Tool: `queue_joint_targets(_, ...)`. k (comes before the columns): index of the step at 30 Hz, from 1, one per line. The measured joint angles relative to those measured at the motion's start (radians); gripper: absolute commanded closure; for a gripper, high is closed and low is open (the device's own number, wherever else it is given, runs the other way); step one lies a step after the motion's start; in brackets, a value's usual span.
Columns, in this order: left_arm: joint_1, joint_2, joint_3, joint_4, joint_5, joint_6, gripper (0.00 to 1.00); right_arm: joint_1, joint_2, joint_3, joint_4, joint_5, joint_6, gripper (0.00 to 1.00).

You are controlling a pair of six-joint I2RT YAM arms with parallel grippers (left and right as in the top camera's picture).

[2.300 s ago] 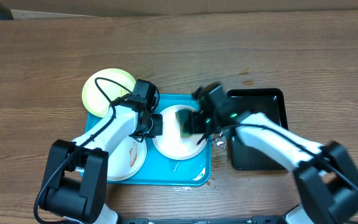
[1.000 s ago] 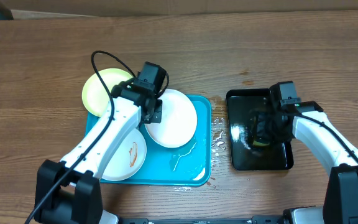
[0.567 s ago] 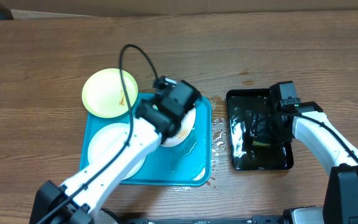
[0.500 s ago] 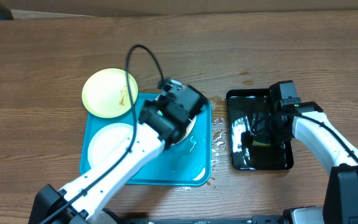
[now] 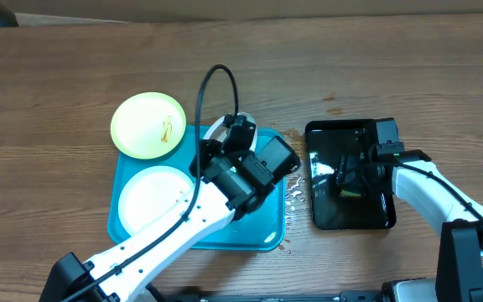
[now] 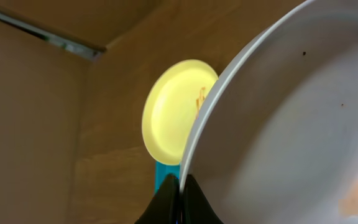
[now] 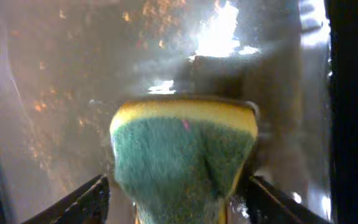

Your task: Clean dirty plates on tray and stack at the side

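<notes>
Above tray [image 5: 126, 172], left gripper [image 6: 180, 186] jaws clamp white plate [image 6: 291, 124]; yellow-green plate [image 5: 148, 126] at 10 o'clock smeared, unstacked; right gripper [image 7: 179, 193] jaws straddle sponge [image 7: 179, 162], grip unclear.

Left arm [image 5: 183, 231] on screen: smooth white shell links, black joint housings, a blocky black wrist. A thin black cable [image 5: 216, 84] loops off it. Right arm [image 5: 430, 189] is the same build, white links and a square black wrist unit. Close up, right fingers [image 7: 82, 202] look dark and wedge-shaped. Left fingers [image 6: 166, 205] are black and tapering.
</notes>
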Motion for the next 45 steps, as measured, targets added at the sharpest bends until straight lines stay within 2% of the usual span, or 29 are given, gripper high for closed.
queue_joint_targets(3, -0.07, 0.0, 0.0, 0.0, -0.06, -0.002, 0.96, 0.0, 0.0, -0.004, 0.019, 0.001, 0.004, 0.91)
queue_joint_targets(5, -0.111, 0.0, 0.0, 0.0, -0.094, -0.005, 0.96, 0.0, 0.0, -0.006, 0.023, 0.0, 0.002, 0.95)
queue_joint_targets(6, -0.128, 0.0, 0.0, -0.002, -0.105, -0.006, 0.96, 0.0, 0.0, -0.007, 0.023, 0.0, 0.004, 0.82)
queue_joint_targets(8, -0.147, 0.0, 0.0, -0.022, -0.122, -0.02, 0.96, 0.0, 0.0, -0.008, 0.024, 0.001, 0.014, 0.16)
queue_joint_targets(9, -0.15, 0.0, 0.0, -0.037, -0.131, -0.029, 0.96, 0.0, 0.0, -0.008, 0.025, 0.001, 0.007, 0.0)
queue_joint_targets(16, -0.149, 0.0, 0.0, -0.061, -0.157, -0.069, 0.96, 0.0, 0.0, -0.009, 0.104, 0.01, 0.004, 0.01)
queue_joint_targets(22, -0.149, 0.0, 0.0, -0.078, -0.164, -0.079, 0.96, 0.0, 0.0, -0.011, 0.142, 0.024, 0.003, 0.16)
queue_joint_targets(23, -0.149, 0.0, 0.0, -0.077, -0.164, -0.08, 0.96, 0.0, 0.0, -0.013, 0.152, 0.028, 0.003, 0.23)
queue_joint_targets(26, -0.149, 0.0, 0.0, -0.077, -0.164, -0.092, 0.96, 0.001, 0.01, -0.017, 0.161, 0.056, -0.002, 0.63)
queue_joint_targets(27, -0.149, 0.0, 0.0, -0.078, -0.163, -0.1, 0.96, 0.0, 0.016, -0.019, 0.163, 0.064, 0.002, 0.73)
queue_joint_targets(28, -0.149, 0.0, 0.0, -0.078, -0.162, -0.106, 0.96, 0.001, 0.022, -0.02, 0.163, 0.068, 0.001, 0.74)
queue_joint_targets(29, -0.149, 0.0, 0.0, -0.077, -0.156, -0.111, 0.96, 0.001, 0.029, -0.02, 0.163, 0.072, 0.001, 0.72)
queue_joint_targets(31, -0.149, 0.0, 0.0, -0.078, -0.146, -0.122, 0.96, 0.0, 0.035, -0.021, 0.164, 0.077, 0.011, 0.2)
queue_joint_targets(32, -0.149, 0.0, 0.0, -0.078, -0.14, -0.126, 0.96, 0.001, 0.035, -0.021, 0.164, 0.08, 0.004, 0.09)
queue_joint_targets(34, -0.149, 0.0, 0.0, -0.078, -0.132, -0.132, 0.96, 0.001, 0.035, -0.021, 0.164, 0.086, 0.004, 0.02)
queue_joint_targets(37, -0.149, 0.0, 0.0, -0.078, -0.126, -0.133, 0.96, 0.002, 0.035, -0.021, 0.168, 0.094, -0.001, 0.02)
queue_joint_targets(38, -0.149, 0.0, 0.0, -0.078, -0.126, -0.133, 0.96, 0.002, 0.035, -0.021, 0.167, 0.095, -0.001, 0.06)
queue_joint_targets(40, -0.149, 0.0, 0.0, -0.079, -0.126, -0.133, 0.96, 0.003, 0.035, -0.021, 0.165, 0.101, -0.005, 0.32)
queue_joint_targets(41, -0.149, 0.0, 0.0, -0.078, -0.126, -0.133, 0.96, 0.003, 0.035, -0.021, 0.161, 0.101, -0.01, 0.39)
queue_joint_targets(42, -0.149, 0.0, 0.0, -0.079, -0.125, -0.133, 0.96, 0.003, 0.035, -0.021, 0.158, 0.1, -0.005, 0.41)
queue_joint_targets(44, -0.149, 0.0, 0.0, -0.078, -0.125, -0.133, 0.96, 0.003, 0.035, -0.021, 0.156, 0.093, 0.0, 0.37)
queue_joint_targets(45, -0.149, 0.0, 0.0, -0.078, -0.125, -0.133, 0.96, 0.003, 0.035, -0.021, 0.156, 0.089, 0.001, 0.51)
